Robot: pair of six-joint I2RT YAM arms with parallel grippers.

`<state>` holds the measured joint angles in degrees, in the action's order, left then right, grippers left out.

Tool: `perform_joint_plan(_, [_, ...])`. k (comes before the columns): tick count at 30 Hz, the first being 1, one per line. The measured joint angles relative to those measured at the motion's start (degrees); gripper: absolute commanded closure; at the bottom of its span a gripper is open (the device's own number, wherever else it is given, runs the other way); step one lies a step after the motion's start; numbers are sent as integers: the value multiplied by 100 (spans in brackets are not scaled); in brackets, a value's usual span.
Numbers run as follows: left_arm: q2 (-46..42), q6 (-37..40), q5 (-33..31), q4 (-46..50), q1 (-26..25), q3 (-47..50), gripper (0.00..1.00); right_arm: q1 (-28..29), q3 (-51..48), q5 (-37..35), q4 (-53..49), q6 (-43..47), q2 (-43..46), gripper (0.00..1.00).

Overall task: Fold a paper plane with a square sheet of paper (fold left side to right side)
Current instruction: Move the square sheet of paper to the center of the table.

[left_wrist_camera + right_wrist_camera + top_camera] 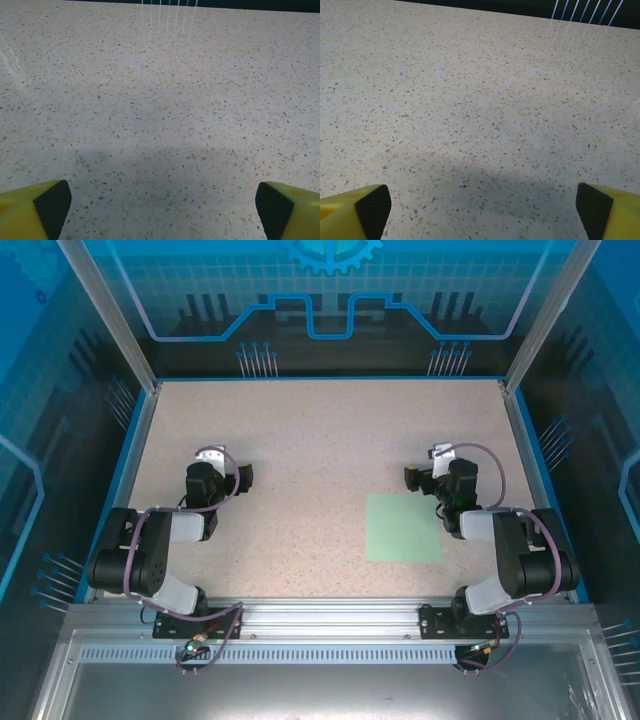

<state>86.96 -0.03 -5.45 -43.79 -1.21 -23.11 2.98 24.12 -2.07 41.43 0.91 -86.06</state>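
The square sheet of paper (403,528) is pale mint green and lies flat on the speckled table (320,430), right of centre near the front. No crease shows in it, so it is a plain square, not a paper plane. My right gripper (428,468) hovers just beyond the sheet's far edge, and my right arm runs along its right side. In the right wrist view that gripper (482,212) is open, its yellow fingers (367,210) wide apart over bare table. My left gripper (228,470) sits far left of the sheet. It too is open (162,210), with nothing between its fingers (50,207).
A blue rim (135,445) borders the table on both sides and at the back. Aluminium frame posts (110,315) rise at the far corners. A metal rail (320,625) carrying both arm bases runs along the near edge.
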Motion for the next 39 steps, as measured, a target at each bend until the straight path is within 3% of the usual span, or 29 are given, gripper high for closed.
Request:
perform_joint_plan(23, [-160, -13, -50, 297, 0, -24, 1, -2, 28, -39, -131, -39, 35, 1])
perform_joint_plan(31, [-2385, -962, -348, 2651, -37, -822, 1, 35, 1325, -435, -3018, -483, 1432, 1])
perform_joint_plan(35, [-2535, -1958, -94, 3912, -68, -1440, 1, 326, 2041, -551, -4671, -1001, 1814, 1])
perform_joint_plan(39, [-2223, -2723, 531, 5165, -153, -1904, 1, 966, 2356, -619, -6293, -1547, 1834, 1])
